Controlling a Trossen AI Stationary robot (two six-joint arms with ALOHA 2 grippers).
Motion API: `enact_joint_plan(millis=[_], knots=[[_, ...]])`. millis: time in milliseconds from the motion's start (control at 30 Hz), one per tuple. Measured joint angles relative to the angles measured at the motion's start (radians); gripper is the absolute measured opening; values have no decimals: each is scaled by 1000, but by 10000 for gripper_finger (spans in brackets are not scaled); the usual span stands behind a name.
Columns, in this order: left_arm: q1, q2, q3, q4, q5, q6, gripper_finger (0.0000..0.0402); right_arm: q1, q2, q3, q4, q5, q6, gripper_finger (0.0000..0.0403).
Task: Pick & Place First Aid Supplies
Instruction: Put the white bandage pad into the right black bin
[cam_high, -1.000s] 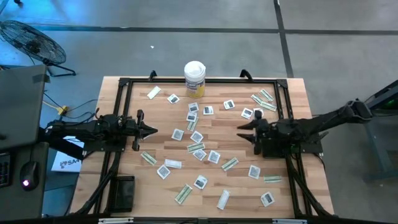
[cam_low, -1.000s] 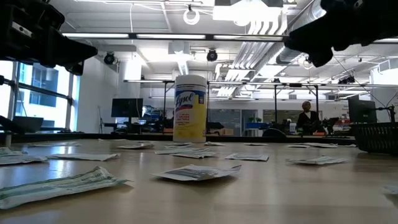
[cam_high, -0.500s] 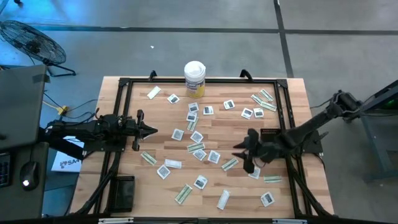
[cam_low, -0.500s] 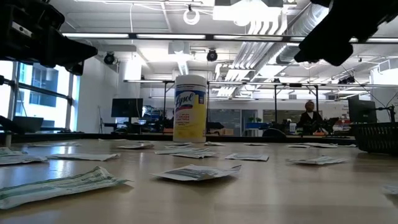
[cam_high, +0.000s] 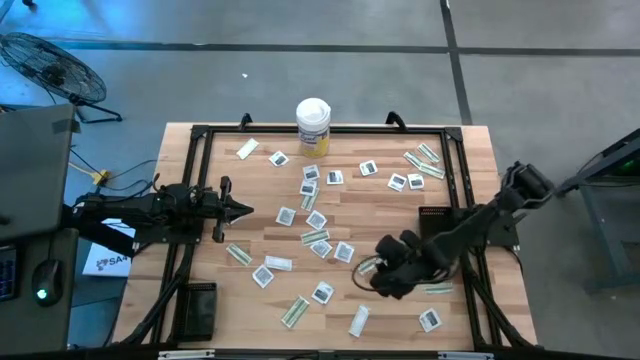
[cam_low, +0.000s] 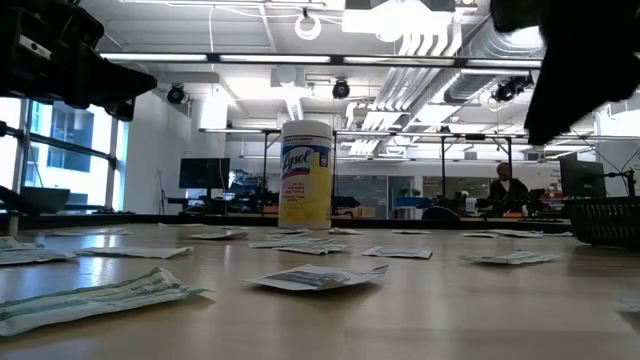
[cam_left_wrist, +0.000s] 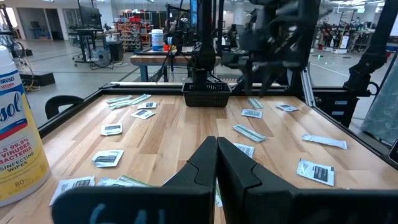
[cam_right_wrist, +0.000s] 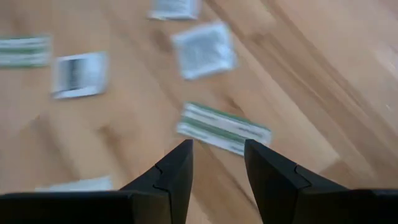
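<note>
The packets (cam_high: 316, 238) lay scattered flat over the desk (cam_high: 480, 150), most in the middle of the high view, a few more toward the upper right and along the lower edge. A canister (cam_high: 313, 126) stood at the upper middle, and a small black basket (cam_high: 432, 215) sat right of centre.

The right gripper (cam_high: 385, 278) reached in from the right to the lower middle of the high view, jaws parted and holding nothing. In the right wrist view its two fingers (cam_right_wrist: 176, 169) framed a pale-green oblong wrapper (cam_right_wrist: 223, 128) lying just ahead of them, not yet touched; a square sachet (cam_right_wrist: 204, 50) lay beyond it. The left gripper (cam_high: 240, 210) waited at the left of the desk, jaws clenched on nothing.

The wrapper looked thin, light and limp, likely slick against the wood, so it would probably slide or buckle rather than lift cleanly. The better hold seemed to be across its narrow width near the middle, with the jaws pressed down to the desk before pinching. A grip near one end would probably let it droop or slip out.
</note>
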Motion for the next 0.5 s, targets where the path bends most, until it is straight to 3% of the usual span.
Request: enact_joint_plan(millis=[267,500], knots=[[0,0,0,0,0,0,1,-96,135,0,3,-106,71,138],[0,0,0,0,0,0,1,-135,154,0,8,-131,78,138]])
